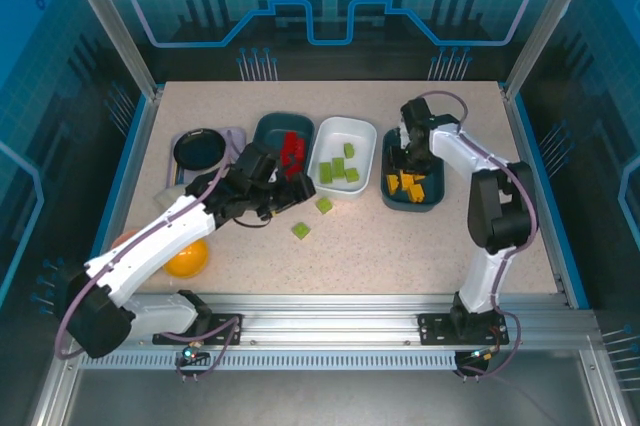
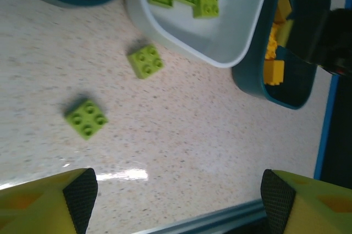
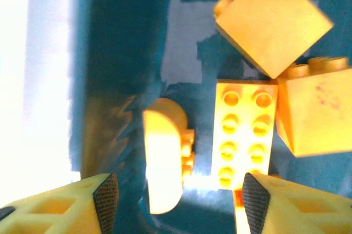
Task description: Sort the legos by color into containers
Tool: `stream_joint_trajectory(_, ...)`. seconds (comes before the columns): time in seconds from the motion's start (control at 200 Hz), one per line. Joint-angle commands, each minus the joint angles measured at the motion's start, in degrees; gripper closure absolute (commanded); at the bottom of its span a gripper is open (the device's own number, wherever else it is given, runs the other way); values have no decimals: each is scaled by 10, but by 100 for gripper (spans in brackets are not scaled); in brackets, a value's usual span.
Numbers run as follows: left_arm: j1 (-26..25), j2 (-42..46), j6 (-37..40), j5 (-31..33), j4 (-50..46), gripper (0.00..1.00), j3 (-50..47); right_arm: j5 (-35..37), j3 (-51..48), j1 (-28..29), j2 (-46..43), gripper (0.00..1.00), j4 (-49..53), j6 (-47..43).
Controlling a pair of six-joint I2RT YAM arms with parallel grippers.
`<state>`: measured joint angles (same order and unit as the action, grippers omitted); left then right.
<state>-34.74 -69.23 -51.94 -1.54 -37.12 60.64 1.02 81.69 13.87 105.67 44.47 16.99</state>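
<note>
Two lime green legos lie loose on the table; in the left wrist view they are the nearer brick and the farther one. More green bricks sit in the white container, red ones in the left teal container, and yellow ones in the right teal container. My left gripper hovers open above bare table, holding nothing. My right gripper is open over the right teal container, with a rounded yellow brick loose below its fingers beside a long yellow brick.
A round black bowl rests on a lavender tray at the back left. An orange-yellow bowl sits near the front left, under my left arm. A metal rail borders the table's front edge.
</note>
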Motion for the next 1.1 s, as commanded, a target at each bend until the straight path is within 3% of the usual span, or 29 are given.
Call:
stream_joint_trajectory(0.0,-4,52,24,98,-107,19,19,57,-11,61,-90,35,14,15)
stream_joint_trajectory(0.14,-4,118,20,137,-143,19,-16,123,-65,172,-149,28,-6,105)
stream_joint_trajectory(0.285,-4,192,8,158,-169,19,-62,147,-97,287,-157,22,-53,213)
stream_joint_trajectory(0.47,-5,262,-7,159,-207,19,-101,126,-40,391,-57,22,-63,188)
stream_joint_trajectory(0.62,-5,317,-22,144,-219,19,-124,108,26,428,40,21,-27,132)
stream_joint_trajectory(0.835,-5,411,-63,124,-256,18,-158,95,91,437,130,25,5,96)
stream_joint_trajectory(1.095,-4,430,-68,120,-260,19,-159,98,127,439,177,45,25,70)
